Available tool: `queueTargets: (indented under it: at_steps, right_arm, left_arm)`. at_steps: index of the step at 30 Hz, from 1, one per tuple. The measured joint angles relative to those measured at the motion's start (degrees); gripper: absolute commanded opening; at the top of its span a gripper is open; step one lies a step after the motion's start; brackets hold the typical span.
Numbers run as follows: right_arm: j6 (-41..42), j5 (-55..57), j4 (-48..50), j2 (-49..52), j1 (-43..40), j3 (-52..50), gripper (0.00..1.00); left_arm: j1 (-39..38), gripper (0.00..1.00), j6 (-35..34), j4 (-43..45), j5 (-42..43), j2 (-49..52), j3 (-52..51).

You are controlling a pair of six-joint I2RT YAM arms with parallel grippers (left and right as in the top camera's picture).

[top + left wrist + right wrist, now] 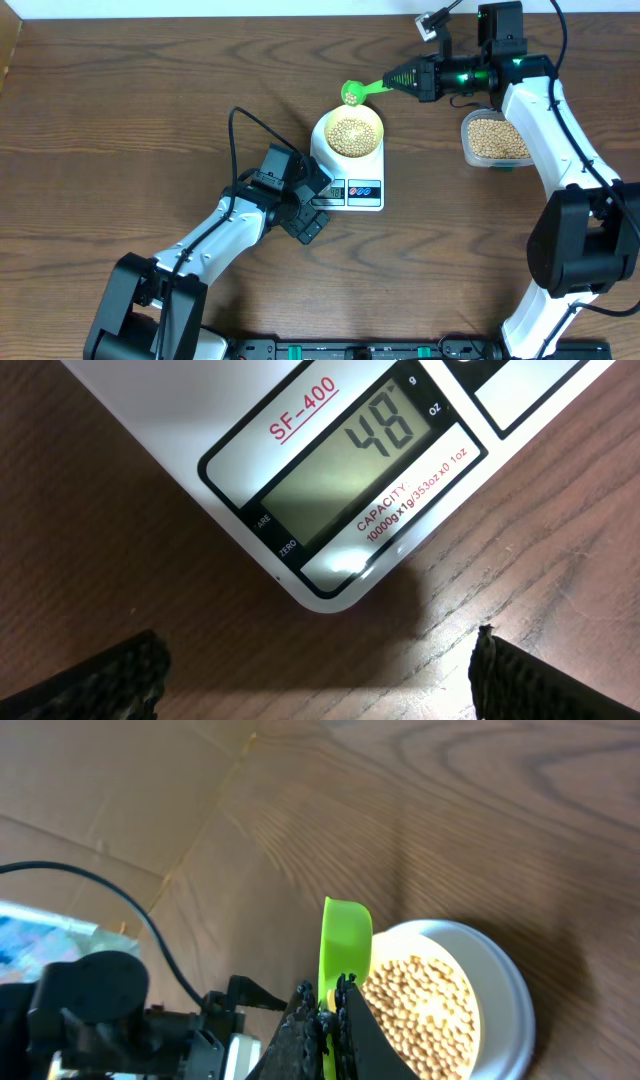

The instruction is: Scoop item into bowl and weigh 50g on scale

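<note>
Black ribbed fingertips [110,680] of the left gripper [325,695] fill the two bottom corners of the left wrist view, spread wide with only bare wooden table [560,540] between them. Just above them, the rounded corner of the white scale [200,410] reaches in from the top of the frame, and its grey display [345,460] reads 48 with a small g beside it. In the overhead view this gripper [310,215] sits just beside the lower-left corner of the scale [350,200], close to the display [330,192] and the coloured buttons [364,188]. At frame centre the pale yellow bowl [325,128] stands on the scale's round platform, heaped with tan beans [352,136]. From the upper right, the right gripper [405,77] has its fingers pressed onto the handle of a green scoop [352,93], whose cup is at the bowl's upper rim; a few beans seem to lie in it. The right wrist view shows the same pinch [325,1035], with the scoop [345,945] standing on edge just left of the bowl [510,990] and its beans [420,1010]. A clear container [465,140] holding more beans sits on the table [150,100] right of the scale, partly under the right arm.
</note>
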Motion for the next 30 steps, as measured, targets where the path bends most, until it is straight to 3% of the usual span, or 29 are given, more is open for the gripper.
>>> queueTargets:
  at_steps: [8,17,30]
  right_arm:
    - [-3.21,7.67,-6.32,-3.58,1.60,0.00,0.01]
    - [-12.02,18.32,-8.15,-9.18,5.88,0.00,0.01]
    - [-24.26,32.48,-10.71,-9.73,12.66,0.00,0.01]
  left_arm:
    - [0.00,0.98,0.00,0.00,0.00,0.00,0.00]
    - [0.00,0.98,0.00,0.00,0.00,0.00,0.00]
    - [0.00,0.98,0.00,0.00,0.00,0.00,0.00]
